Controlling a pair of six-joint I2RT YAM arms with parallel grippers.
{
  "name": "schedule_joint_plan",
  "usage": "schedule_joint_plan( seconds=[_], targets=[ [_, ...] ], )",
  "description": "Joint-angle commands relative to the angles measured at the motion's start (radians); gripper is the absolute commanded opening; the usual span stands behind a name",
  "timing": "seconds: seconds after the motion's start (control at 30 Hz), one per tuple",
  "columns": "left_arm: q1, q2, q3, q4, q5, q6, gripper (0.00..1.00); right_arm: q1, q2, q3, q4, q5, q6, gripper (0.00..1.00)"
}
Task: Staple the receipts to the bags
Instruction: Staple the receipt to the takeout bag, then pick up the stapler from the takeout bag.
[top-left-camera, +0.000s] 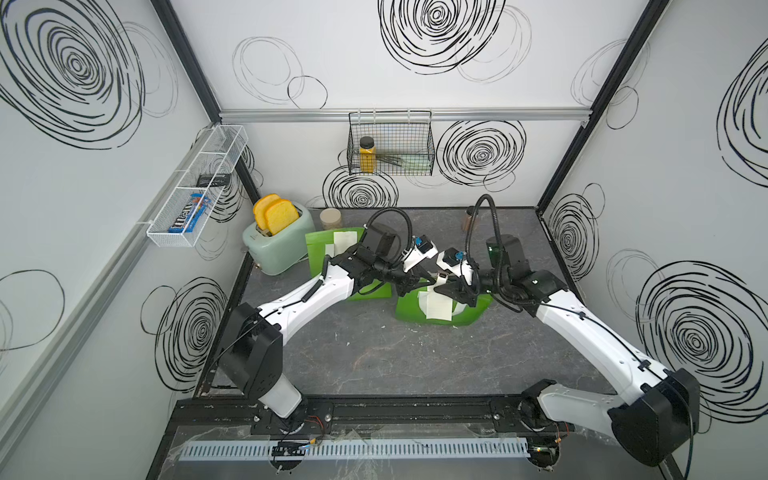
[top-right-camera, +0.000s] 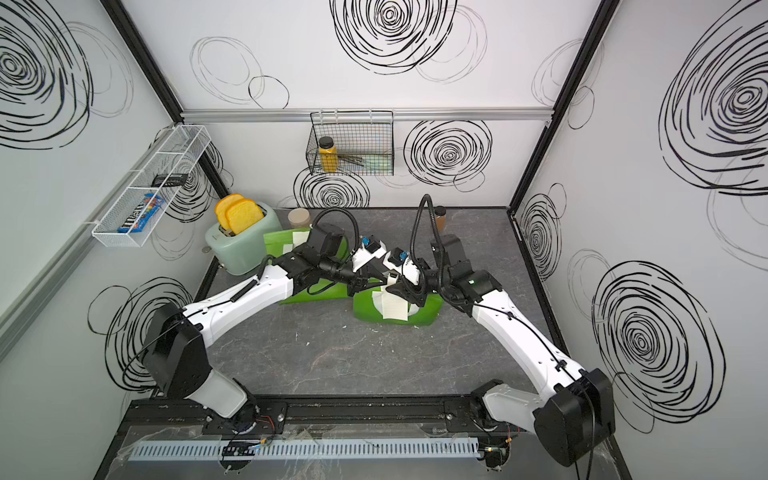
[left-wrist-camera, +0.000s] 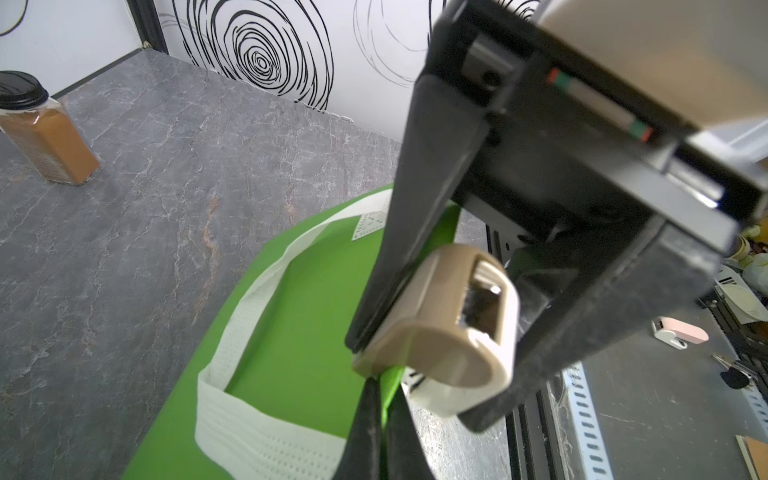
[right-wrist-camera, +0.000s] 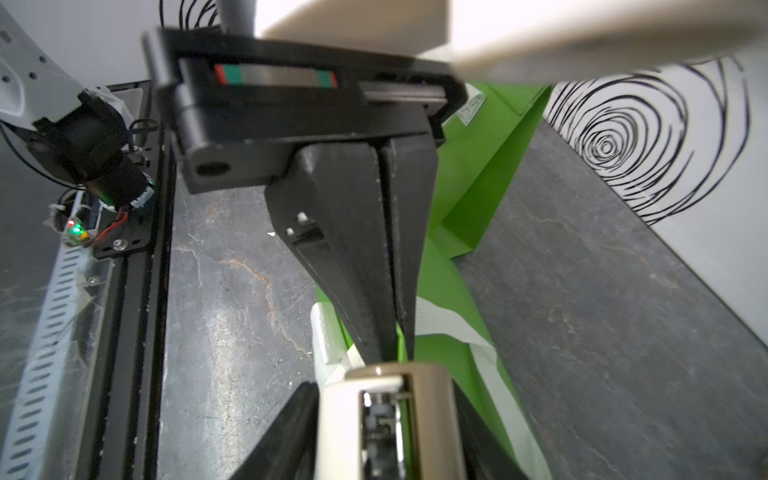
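The left claw (right-wrist-camera: 395, 353) pinched the bag (left-wrist-camera: 299, 332) edge and the right claw (left-wrist-camera: 419, 382) clamped the stapler (left-wrist-camera: 449, 332), whose staple might catch nothing but green if the receipt (top-left-camera: 438, 306) lay outside its mouth.

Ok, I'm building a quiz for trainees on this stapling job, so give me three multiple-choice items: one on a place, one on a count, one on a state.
1. Where does the toaster stand?
A. back left of the table
B. front right of the table
C. centre of the table

2. How many bread slices stick out of it?
A. one
B. two
C. four

3. What is the left end effector doing?
A. wide open in the air
B. shut on a green bag at its edge
C. shut on the toaster

Answers:
1 A, it sits at the back by the left wall in both top views.
2 B, two yellow slices show in its slots.
3 B, both wrist views show its fingers pinching the green edge.
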Motion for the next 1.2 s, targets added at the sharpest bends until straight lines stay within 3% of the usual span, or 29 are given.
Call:
schedule_joint_plan(
  seconds=[0.0, 0.1, 0.23, 0.33, 0.47, 0.63, 0.87, 1.17],
  targets=[
    [0.005, -0.030, -0.006, 0.061, -0.018, -0.051, 0.00, -0.037, -0.098, -0.017, 0.094, 0.036, 0.127, 0.68],
    [0.010, -0.033, -0.012, 0.116, -0.041, -0.114, 0.00, -0.046, -0.180, -0.036, 0.147, 0.100, 0.220, 0.72],
    [0.006, -0.043, -0.039, 0.223, -0.063, -0.210, 0.00, -0.021, -0.239, -0.048, 0.182, 0.289, 0.441, 0.74],
    [-0.003, -0.044, -0.051, 0.274, -0.084, -0.258, 0.00, 0.062, -0.240, -0.033, 0.137, 0.481, 0.581, 0.69],
    [-0.017, -0.037, -0.044, 0.298, -0.102, -0.295, 0.00, 0.249, -0.259, -0.075, 0.156, 0.739, 0.716, 0.65],
    [-0.027, -0.034, -0.038, 0.295, -0.109, -0.298, 0.00, 0.404, -0.224, -0.104, 0.165, 0.949, 0.825, 0.63],
    [-0.031, -0.039, -0.040, 0.283, -0.110, -0.289, 0.00, 0.446, -0.144, -0.080, 0.155, 1.068, 0.855, 0.59],
    [-0.027, -0.040, -0.042, 0.264, -0.114, -0.276, 0.00, 0.437, -0.165, -0.094, 0.139, 1.105, 0.890, 0.58]
  ],
)
